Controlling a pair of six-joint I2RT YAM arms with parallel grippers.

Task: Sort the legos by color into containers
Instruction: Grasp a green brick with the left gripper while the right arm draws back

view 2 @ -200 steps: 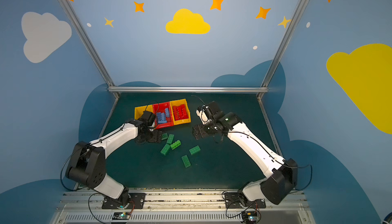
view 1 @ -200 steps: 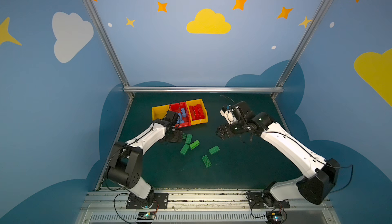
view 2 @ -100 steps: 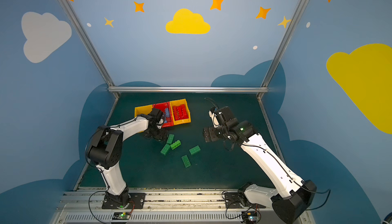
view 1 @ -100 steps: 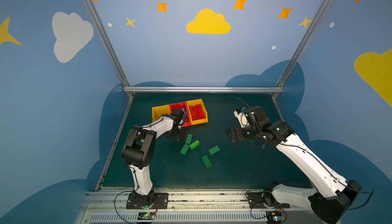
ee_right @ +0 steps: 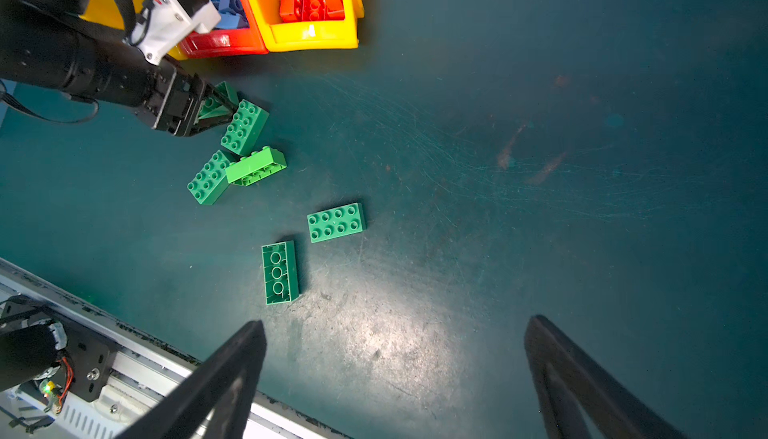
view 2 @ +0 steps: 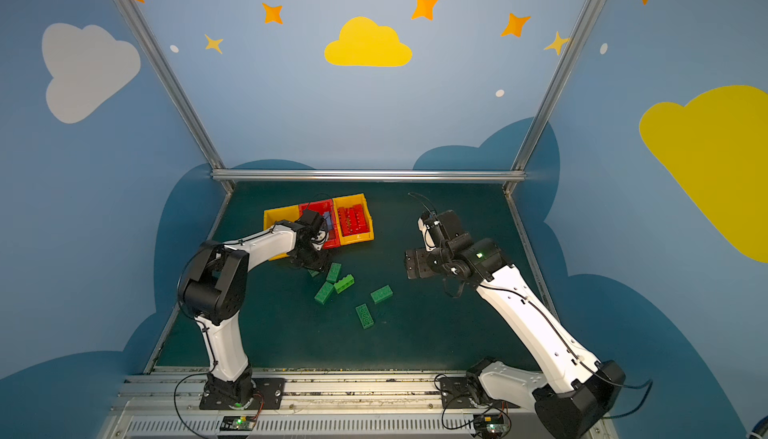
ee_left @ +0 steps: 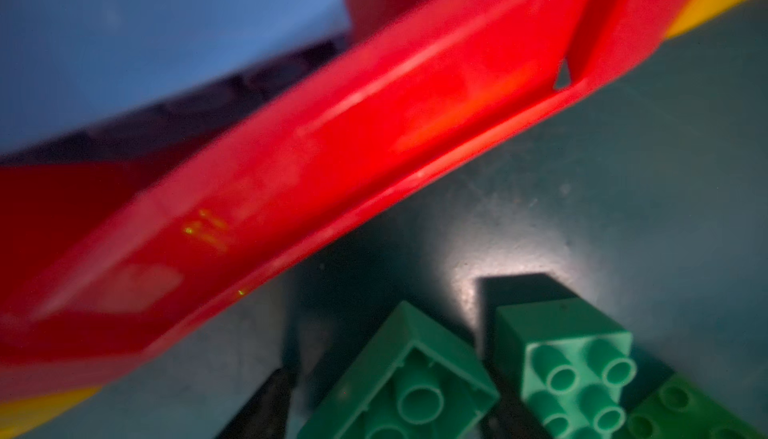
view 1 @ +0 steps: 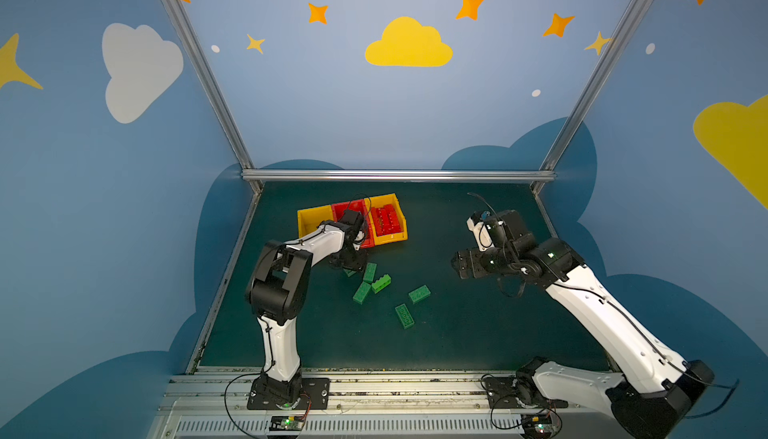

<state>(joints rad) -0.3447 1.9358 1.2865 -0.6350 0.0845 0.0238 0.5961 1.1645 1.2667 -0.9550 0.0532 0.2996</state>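
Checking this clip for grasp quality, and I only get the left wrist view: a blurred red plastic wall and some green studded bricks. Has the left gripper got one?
Observer: The right wrist view shows the left gripper with a finger on either side of one green studded plastic brick on the dark green mat. I cannot confirm a firm grip.
Operator: How many greens lie loose?
Observer: Five other green bricks lie loose on the mat, one of them upside down.
Operator: And the right arm?
Observer: The right gripper is open above bare mat and holds nothing.
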